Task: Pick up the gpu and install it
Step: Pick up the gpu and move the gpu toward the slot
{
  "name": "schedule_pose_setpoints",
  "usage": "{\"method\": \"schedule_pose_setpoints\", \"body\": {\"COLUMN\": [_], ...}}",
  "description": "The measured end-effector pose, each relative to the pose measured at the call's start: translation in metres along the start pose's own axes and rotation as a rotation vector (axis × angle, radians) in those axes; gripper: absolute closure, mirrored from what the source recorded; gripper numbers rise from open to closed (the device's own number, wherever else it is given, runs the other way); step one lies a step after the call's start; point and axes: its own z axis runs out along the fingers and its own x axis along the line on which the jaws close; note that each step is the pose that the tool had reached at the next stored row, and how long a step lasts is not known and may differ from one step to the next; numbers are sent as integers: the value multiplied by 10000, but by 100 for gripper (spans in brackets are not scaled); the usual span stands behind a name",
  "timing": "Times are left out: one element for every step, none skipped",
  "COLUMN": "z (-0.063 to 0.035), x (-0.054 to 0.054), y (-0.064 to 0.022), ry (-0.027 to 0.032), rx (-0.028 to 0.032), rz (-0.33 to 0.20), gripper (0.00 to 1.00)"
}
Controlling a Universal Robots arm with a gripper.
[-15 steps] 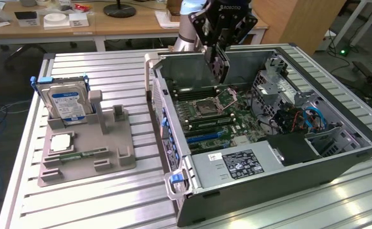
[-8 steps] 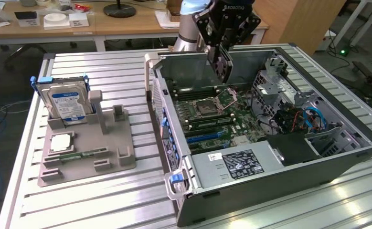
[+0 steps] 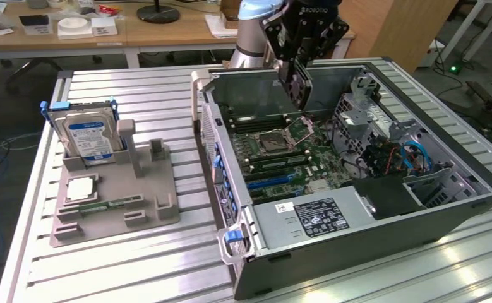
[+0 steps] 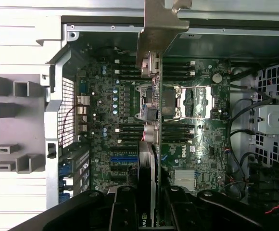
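The gpu (image 3: 300,85) hangs edge-down in the air above the open computer case (image 3: 448,214), over the back part of the motherboard (image 3: 283,154). My gripper (image 3: 300,58) is shut on its upper edge. In the wrist view, the gpu (image 4: 149,159) runs as a thin dark strip away from my gripper (image 4: 149,209), and its silvery metal bracket (image 4: 156,29) is at the far end. The motherboard (image 4: 192,144) lies below it, with a blue expansion slot (image 4: 122,159) just beside the card's line. The card is well clear of the board.
A grey fixture (image 3: 144,208) on the exterior view's left holds a blue-labelled hard drive (image 3: 90,139), a processor chip (image 3: 79,188) and a green memory stick (image 3: 111,204). In the case are a power supply (image 3: 313,218), blue cables (image 3: 410,158) and upright metal walls (image 3: 246,85).
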Motion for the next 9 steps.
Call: {"method": "schedule_pose_setpoints", "body": {"z": [0, 0, 0, 1, 1, 1, 1, 2, 2], "x": [-10, -20, -28, -36, -46, -57, -67, -76, -87], "y": [0, 0, 0, 0, 0, 1, 1, 1, 1], "ry": [0, 0, 0, 0, 0, 0, 0, 0, 0], "rx": [0, 0, 1, 1, 1, 1, 1, 1, 1], "rz": [0, 0, 0, 0, 0, 0, 0, -1, 0], "gripper": [73, 73, 73, 73, 73, 73, 73, 73, 73]}}
